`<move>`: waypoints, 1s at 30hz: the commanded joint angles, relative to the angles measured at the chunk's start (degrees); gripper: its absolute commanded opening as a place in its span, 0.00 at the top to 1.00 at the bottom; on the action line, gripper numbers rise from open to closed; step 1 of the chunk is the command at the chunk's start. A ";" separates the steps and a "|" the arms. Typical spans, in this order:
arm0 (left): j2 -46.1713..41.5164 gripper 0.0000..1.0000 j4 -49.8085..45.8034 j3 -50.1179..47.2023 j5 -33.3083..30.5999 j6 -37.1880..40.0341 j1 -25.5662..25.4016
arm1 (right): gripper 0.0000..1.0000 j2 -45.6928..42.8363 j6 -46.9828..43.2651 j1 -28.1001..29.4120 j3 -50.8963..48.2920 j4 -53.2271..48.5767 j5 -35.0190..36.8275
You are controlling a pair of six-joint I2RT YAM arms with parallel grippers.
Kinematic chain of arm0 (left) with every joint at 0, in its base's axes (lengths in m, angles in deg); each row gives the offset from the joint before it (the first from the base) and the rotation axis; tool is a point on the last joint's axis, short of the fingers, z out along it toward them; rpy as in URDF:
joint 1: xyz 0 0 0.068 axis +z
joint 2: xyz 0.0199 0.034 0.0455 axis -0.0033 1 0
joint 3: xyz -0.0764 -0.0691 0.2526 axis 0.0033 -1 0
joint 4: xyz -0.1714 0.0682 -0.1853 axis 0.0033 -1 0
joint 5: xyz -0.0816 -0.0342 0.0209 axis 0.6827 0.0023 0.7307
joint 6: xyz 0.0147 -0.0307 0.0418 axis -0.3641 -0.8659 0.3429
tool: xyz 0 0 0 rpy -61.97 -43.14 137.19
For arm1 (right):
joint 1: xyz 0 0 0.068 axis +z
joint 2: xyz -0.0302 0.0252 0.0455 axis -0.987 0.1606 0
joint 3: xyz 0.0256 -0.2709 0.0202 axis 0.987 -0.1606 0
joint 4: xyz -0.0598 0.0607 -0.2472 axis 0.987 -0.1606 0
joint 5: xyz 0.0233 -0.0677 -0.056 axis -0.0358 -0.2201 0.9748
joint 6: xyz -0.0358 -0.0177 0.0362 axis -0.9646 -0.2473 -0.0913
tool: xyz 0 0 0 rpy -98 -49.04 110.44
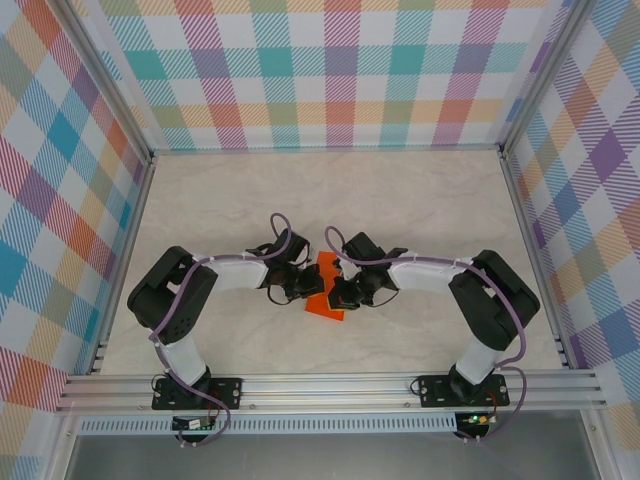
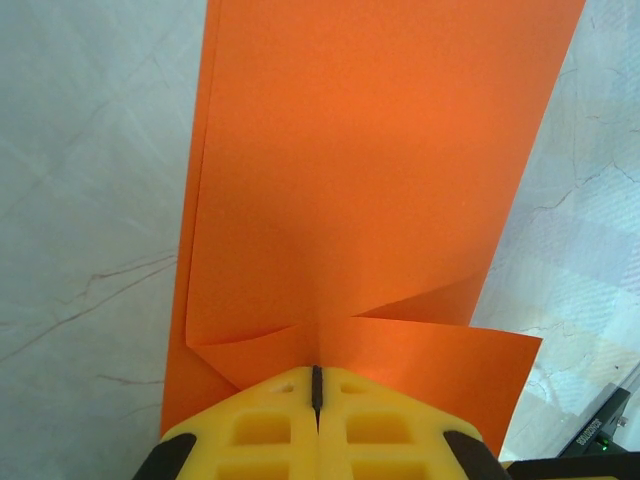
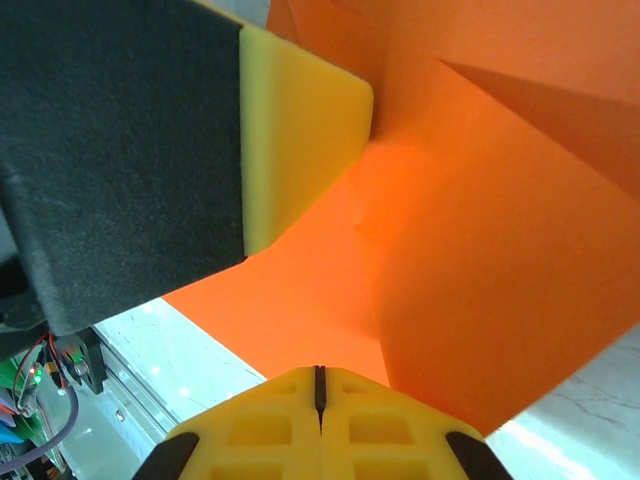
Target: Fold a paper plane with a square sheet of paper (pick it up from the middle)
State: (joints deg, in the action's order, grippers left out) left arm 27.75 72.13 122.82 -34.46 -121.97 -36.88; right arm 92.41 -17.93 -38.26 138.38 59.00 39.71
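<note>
Left gripper (image 2: 316,378) is clenched on the near edge of the square sheet of paper (image 2: 370,170), which is held partly folded over the worktop (image 2: 90,200); the right gripper (image 3: 319,380) is pinched onto it too. If it is pulled unevenly from the two sides, the thin sheet could be torn or dragged free, and the crease skewed.

My arms bend inward; left gripper (image 2: 316,374) and right gripper (image 3: 319,374) flank the sheet of paper (image 2: 370,180), both pinched onto it.
</note>
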 commanded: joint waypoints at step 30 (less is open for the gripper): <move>1.60 1.00 -4.19 -1.04 -5.76 -0.55 -0.99 | 1.00 2.86 -1.36 0.15 -3.20 2.75 2.22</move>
State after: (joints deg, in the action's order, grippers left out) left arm 27.75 72.10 122.82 -35.07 -122.01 -37.08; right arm 94.86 -17.78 -38.26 136.28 61.71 41.15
